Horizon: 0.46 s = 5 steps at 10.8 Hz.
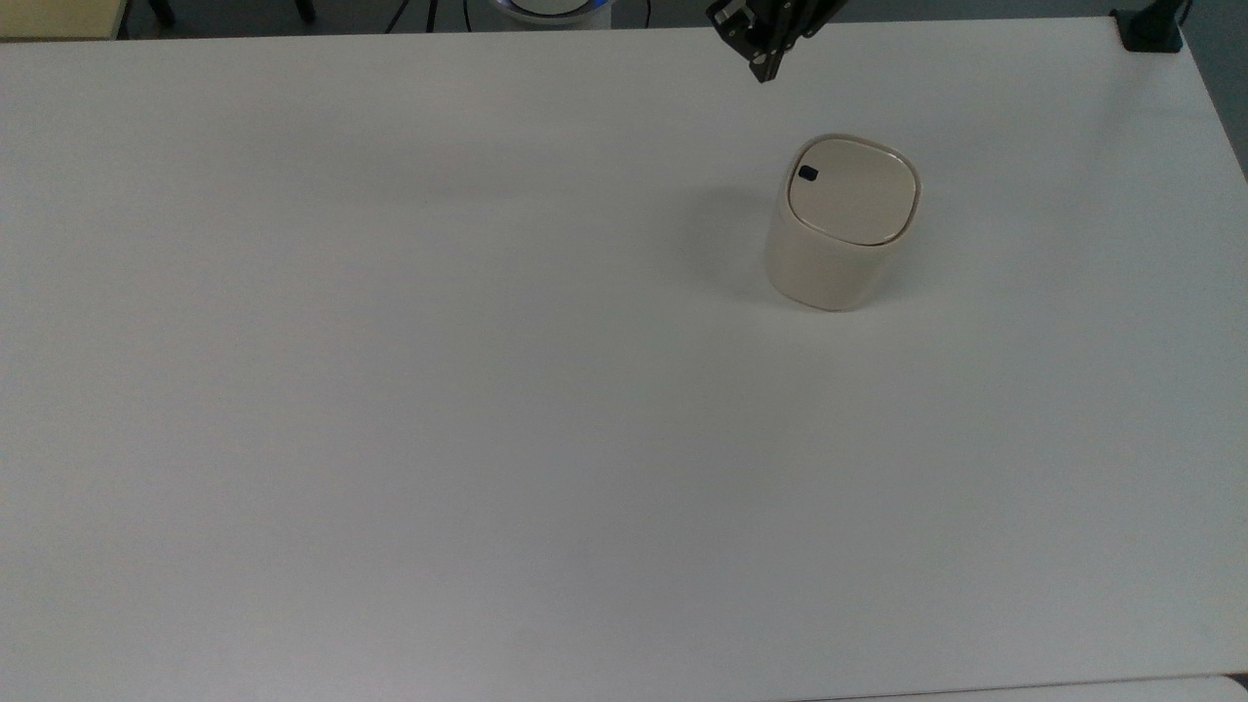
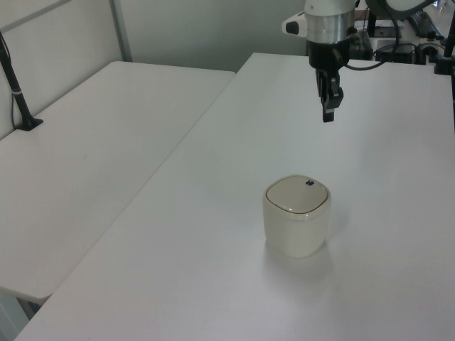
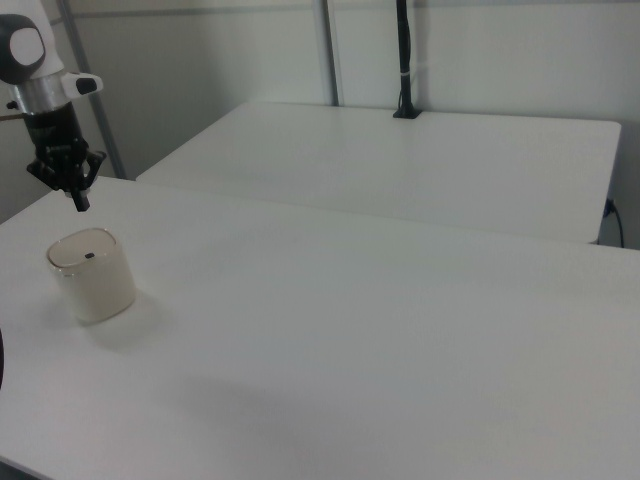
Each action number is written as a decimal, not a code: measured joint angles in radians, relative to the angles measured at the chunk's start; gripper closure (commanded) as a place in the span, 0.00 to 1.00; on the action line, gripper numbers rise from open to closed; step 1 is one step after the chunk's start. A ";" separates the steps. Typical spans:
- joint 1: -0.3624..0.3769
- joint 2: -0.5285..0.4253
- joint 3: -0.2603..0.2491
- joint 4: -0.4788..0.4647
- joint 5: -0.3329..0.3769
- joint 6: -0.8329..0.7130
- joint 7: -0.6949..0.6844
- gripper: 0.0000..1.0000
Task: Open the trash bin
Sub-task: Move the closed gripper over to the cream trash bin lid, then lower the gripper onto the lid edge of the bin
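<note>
One small cream-coloured, rounded-square plastic trash bin [image 1: 840,226] stands upright on the white table [image 1: 390,390], in the top view's upper right quarter. Its flat lid [image 1: 853,190] is down, flush with the rim. A small black button [image 1: 808,174] sits at the lid's upper left corner in the top view; in the left view it lies on the far right side of the lid [image 2: 310,183].

Black two-finger gripper [image 1: 763,70] hangs in the air, pointing down, above the table near its far edge in the top view, up and to the left of the bin, not touching it. Fingers together, no visible gap between the tips, nothing held. In the left view the gripper [image 2: 328,116] hangs beyond the bin [image 2: 296,217], well above lid height. In the right view the gripper [image 3: 80,203] hangs just above the bin [image 3: 91,274].
</note>
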 measured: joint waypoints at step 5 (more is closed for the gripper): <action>0.093 0.087 0.001 -0.006 0.000 0.101 -0.097 1.00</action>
